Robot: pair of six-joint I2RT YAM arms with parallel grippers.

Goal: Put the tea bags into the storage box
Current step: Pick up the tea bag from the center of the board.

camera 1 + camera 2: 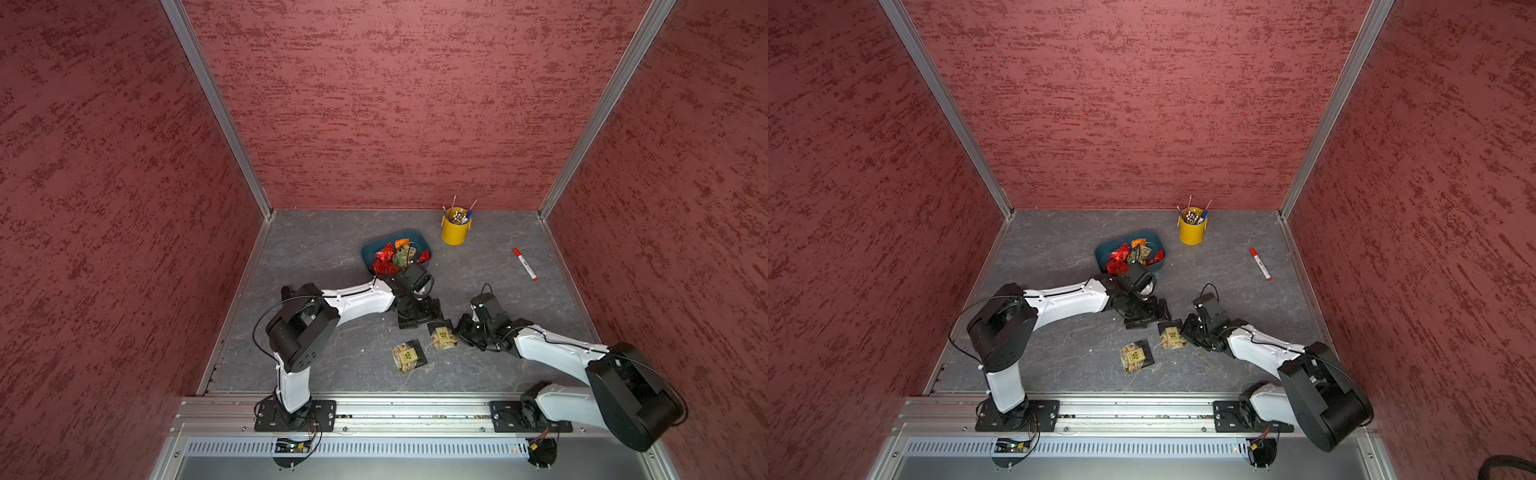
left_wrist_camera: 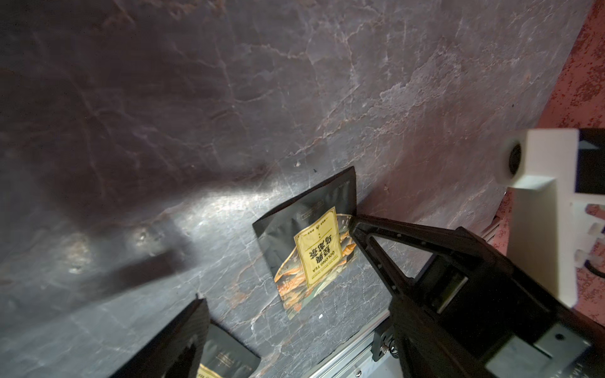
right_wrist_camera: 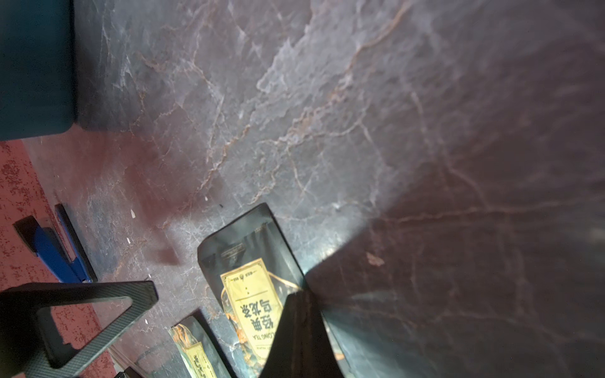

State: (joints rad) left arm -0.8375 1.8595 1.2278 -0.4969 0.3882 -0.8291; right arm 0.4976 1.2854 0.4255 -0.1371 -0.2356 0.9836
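Left fingers (image 2: 181, 337) are spread wide with nothing between them, out over the table (image 1: 316, 257) between the box (image 1: 367, 254) and two loose tea bags. Right fingers (image 3: 296, 327) are pressed together, their tip down at the edge of a black tea bag (image 1: 444, 337) with a tan label; whether any foil is caught between them, I cannot tell; in the left wrist view that same tip meets the bag's side edge. A second black tea bag (image 1: 409, 356) lies flat just beside the first, nearer the robot's base, touched by nothing; both are out on the table, apart from the box. Inside the box there's a heap: red packets (image 1: 384, 254), an orange one (image 1: 401, 242), a green-labelled pouch (image 1: 400, 260) in the middle; the left arm's wrist hides the box's near rim in both top views. Farther back stands a yellow cup (image 1: 455, 232) of pencils; a red-capped marker (image 1: 524, 264) lies alone, off to the robot's right.
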